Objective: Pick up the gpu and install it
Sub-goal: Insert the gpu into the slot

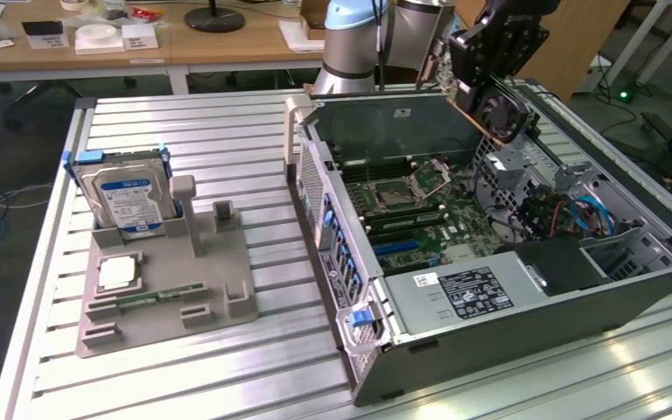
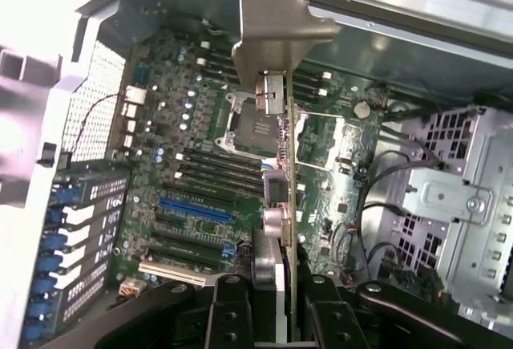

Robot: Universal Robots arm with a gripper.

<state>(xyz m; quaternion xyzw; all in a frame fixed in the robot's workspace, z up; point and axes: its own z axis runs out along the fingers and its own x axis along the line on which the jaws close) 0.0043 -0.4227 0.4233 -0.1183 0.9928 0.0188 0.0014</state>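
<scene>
We see the gripper (image 1: 490, 80) up over the back part of the open computer case (image 1: 488, 350), on the exterior view's right. Its jaws are drawn narrow and clamped on the gpu (image 1: 507, 115), so the card is in the hand and off the table (image 1: 196, 131)

In the exterior view the gpu hangs just under the fingers, fan face toward the camera, tilted, clear of the case and above the motherboard (image 1: 418, 210). The wrist view has the card edge-on, running straight away from the fingers (image 2: 228, 309), which pinch it from both flat sides near one end. The metal bracket (image 2: 272, 28) is at the far end

We judge the edge-on hold is there so the connector edge can face down toward the board, with the bracket end toward the case's rear wall. The case lies on its side with the panel off, so the board faces up and can be reached from above. The blue slot (image 2: 192, 208) lies on the board off to one side of the card line, well apart from it; the card is not seated

The grey holder (image 1: 161, 306) on the exterior view's left keeps the hard drive (image 1: 126, 197) upright and the memory stick (image 1: 150, 297) lying flat, both well apart from the hand
</scene>
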